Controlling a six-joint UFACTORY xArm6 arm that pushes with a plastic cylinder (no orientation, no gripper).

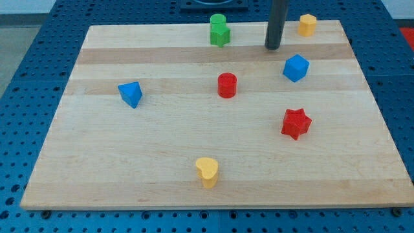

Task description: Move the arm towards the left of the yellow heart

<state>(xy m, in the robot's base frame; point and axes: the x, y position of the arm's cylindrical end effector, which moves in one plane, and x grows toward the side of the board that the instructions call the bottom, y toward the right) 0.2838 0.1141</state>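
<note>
The yellow heart lies near the view's bottom, a little left of the middle of the wooden board. My tip is near the view's top, right of centre, far above and to the right of the heart. It stands between the green block on its left and the yellow hexagonal block on its upper right. The blue block sits just below and right of the tip.
A red cylinder stands at the board's middle. A red star lies at the right. A blue triangular block lies at the left. A blue perforated table surrounds the board.
</note>
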